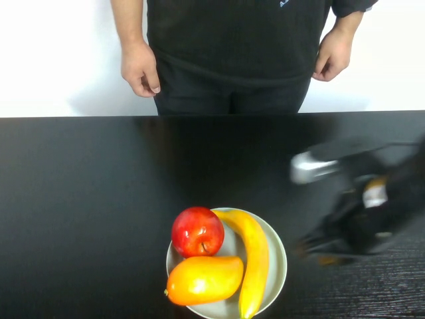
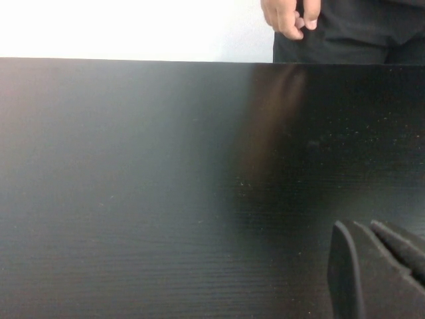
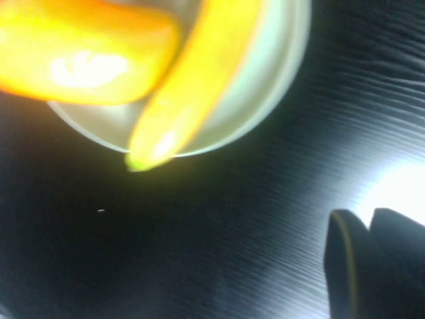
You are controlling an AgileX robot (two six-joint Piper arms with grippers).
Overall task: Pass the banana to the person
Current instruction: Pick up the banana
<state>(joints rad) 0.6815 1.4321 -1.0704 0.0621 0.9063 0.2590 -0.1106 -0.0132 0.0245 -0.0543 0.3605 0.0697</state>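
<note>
The banana (image 1: pixel 254 256) lies on the right side of a pale plate (image 1: pixel 279 260) at the table's near edge, its long side against the mango. It also shows in the right wrist view (image 3: pixel 199 80), with one tapered tip over the plate's rim. The person (image 1: pixel 229 46) stands behind the table's far edge, both hands hanging down. My right gripper (image 1: pixel 309 247) is blurred, just right of the plate and apart from the banana; in its wrist view (image 3: pixel 367 216) the fingers are together and empty. My left gripper (image 2: pixel 362 226) is shut and empty over bare table, out of the high view.
A red apple (image 1: pixel 197 231) and an orange-yellow mango (image 1: pixel 204 279) share the plate, left of the banana. The mango (image 3: pixel 80 60) also shows in the right wrist view. The person's hand (image 2: pixel 289 16) shows beyond the black table's far edge.
</note>
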